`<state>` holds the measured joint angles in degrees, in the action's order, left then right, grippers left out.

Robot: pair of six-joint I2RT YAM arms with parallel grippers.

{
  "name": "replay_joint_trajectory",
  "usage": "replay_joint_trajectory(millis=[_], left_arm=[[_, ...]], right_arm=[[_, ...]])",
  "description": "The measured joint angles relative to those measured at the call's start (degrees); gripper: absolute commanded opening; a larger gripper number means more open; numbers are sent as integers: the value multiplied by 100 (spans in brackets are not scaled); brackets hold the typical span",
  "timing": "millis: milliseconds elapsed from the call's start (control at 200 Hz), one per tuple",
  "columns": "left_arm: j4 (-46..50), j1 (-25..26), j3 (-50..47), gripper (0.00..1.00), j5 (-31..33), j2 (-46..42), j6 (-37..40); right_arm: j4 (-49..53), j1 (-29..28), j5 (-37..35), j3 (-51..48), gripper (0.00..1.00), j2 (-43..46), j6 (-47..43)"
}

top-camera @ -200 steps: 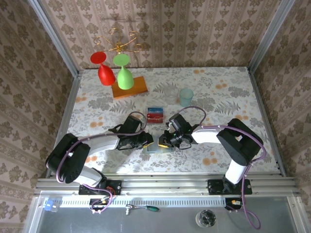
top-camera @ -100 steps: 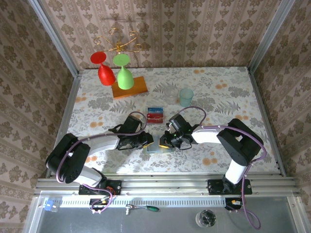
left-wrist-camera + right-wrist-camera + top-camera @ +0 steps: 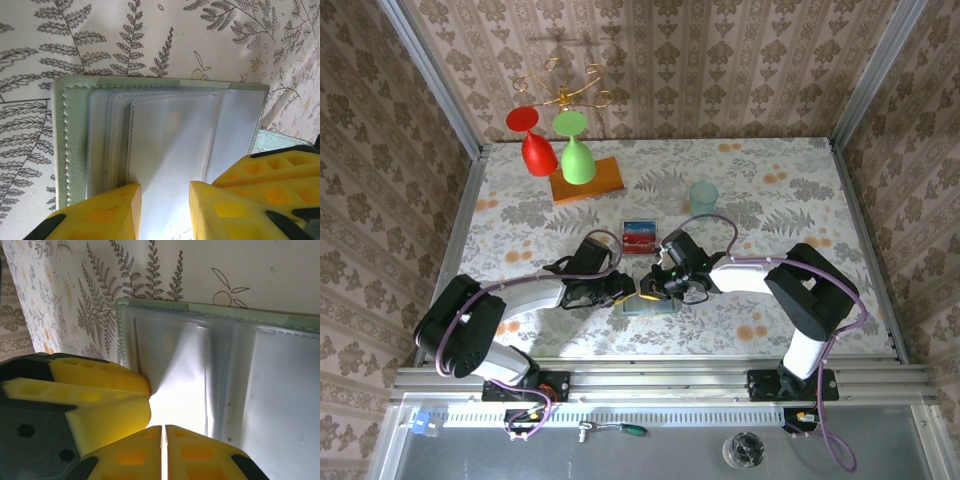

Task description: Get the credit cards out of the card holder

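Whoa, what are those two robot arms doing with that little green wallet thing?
Both arms are working on the open card holder. The left end effector sits over it with jaws apart. The right end effector is shut and seems to pinch an inner pocket. Some credit cards lie on the table behind it.

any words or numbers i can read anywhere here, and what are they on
No text can be read.
credit cards: white marks on the red faces, too small to read from the top view.
card holder: green stitched cover and pale pockets, no print visible in either wrist view.
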<state>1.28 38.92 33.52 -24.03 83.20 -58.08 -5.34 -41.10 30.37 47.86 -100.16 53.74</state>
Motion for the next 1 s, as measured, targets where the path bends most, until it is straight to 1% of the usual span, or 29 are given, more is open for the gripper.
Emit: replay_joint_trajectory(millis=[240, 530, 810, 1000], left_arm=[[4, 0, 0, 34, 7, -37, 2], [168, -44, 0, 34, 70, -422, 24], [216, -44, 0, 36, 85, -402, 24], [146, -42, 0, 36, 46, -219, 22]], right_arm=[[483, 0, -157, 0, 12, -4, -173], [745, 0, -315, 2, 12, -4, -308], [844, 0, -380, 7, 12, -4, -413], [844, 0, -382, 7, 12, -4, -413]])
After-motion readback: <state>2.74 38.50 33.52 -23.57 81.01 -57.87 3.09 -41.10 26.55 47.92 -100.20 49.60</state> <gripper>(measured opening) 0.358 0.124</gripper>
